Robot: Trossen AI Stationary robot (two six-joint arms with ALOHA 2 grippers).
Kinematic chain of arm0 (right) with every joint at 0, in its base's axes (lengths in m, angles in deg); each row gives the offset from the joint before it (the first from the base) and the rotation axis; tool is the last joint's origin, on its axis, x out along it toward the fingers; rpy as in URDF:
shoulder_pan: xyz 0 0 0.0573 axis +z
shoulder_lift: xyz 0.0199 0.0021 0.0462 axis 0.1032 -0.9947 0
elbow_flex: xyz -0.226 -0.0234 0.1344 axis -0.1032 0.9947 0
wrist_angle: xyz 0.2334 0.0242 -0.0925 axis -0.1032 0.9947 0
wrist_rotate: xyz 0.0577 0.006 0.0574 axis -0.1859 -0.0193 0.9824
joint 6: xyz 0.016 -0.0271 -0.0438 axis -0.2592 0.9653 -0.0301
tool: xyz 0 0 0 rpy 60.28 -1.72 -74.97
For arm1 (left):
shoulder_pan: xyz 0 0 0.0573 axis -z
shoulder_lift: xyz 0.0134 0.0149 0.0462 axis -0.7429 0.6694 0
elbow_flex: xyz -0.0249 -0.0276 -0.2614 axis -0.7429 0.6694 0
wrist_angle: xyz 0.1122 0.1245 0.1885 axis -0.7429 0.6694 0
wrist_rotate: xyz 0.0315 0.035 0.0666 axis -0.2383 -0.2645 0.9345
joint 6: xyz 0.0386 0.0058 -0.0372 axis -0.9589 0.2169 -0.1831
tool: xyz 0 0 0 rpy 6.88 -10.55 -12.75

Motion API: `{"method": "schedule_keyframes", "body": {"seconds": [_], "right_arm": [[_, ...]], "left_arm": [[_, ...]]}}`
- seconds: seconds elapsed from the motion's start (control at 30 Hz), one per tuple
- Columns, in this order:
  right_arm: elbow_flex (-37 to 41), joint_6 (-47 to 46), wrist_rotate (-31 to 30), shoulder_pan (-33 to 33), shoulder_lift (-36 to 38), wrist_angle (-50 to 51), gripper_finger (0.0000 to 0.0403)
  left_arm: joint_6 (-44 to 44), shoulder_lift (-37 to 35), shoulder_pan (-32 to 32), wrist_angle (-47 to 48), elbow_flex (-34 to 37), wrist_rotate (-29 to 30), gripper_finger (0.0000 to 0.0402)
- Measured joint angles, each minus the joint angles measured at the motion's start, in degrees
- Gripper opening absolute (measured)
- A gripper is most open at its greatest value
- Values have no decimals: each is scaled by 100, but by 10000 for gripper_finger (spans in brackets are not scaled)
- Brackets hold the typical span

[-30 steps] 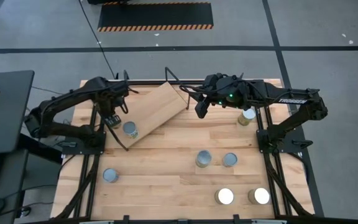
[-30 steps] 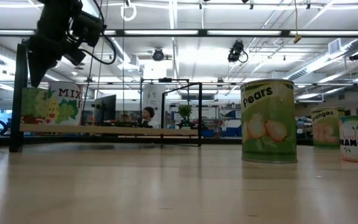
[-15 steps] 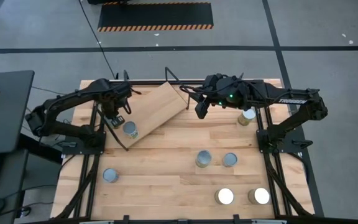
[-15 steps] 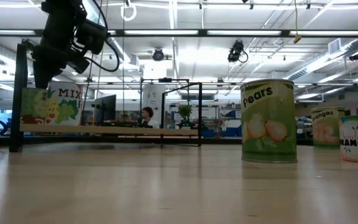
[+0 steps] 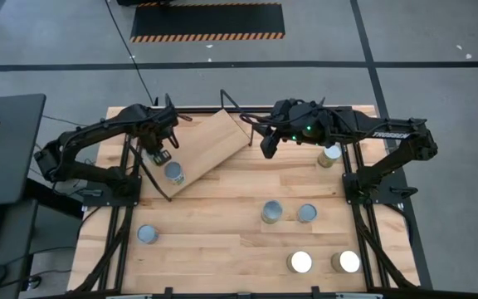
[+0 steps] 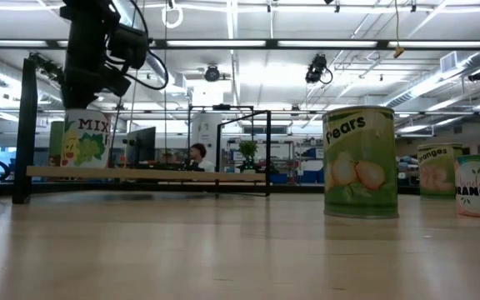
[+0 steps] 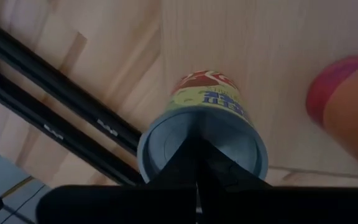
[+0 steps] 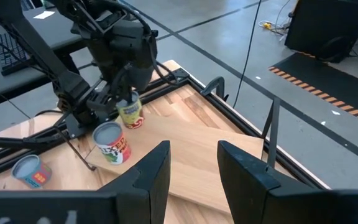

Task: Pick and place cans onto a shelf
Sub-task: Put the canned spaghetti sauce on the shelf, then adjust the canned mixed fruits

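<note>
My left hand was clenched on nothing, hanging just above the near end of the shelf. Right ahead of its fingertips stood a grey-topped can, upright on the board, near the shelf's corner. A second can stood on the board close beside it, off to the side of my hand; seen from the low camera, its label read MIX. The shelf itself sat askew at the back of the bench, its black wire frame sticking out past the board.

My right hand hovered by the shelf's other end, fingers parted and released, nothing between them.

Farther out, the remaining cans stood upright on the bare bench, well apart from the shelf: a single can beside my right arm, a pair close together in the middle, a loner on the left side, and two white-topped ones near the front edge on the right
</note>
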Motion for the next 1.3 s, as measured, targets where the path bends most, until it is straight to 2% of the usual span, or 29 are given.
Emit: {"method": "schedule_keyframes", "body": {"seconds": [0.17,0.33,0.47,0.57,0.77,0.9,1.1,1.3], "right_arm": [[0,-45,250,0,0,1,140],[0,-6,226,11,0,2,140],[0,-24,226,11,-7,6,140],[0,-25,226,35,-9,37,140],[0,-43,226,129,-11,96,140],[0,-43,228,182,-11,83,140],[0,-162,228,203,-13,-49,140],[0,-471,230,222,-13,-46,140]], "left_arm": [[25,15,0,131,-124,-21,3],[558,-27,63,377,-802,-115,3],[1345,-96,402,235,-1340,-676,3],[1591,-111,817,212,-1434,-1243,2],[1769,-107,1718,135,-1100,-1397,2],[2175,-107,2132,-161,-803,-1209,2],[2470,-107,2297,-495,-272,-969,2],[2495,-107,2297,-520,-124,-770,2]]}}
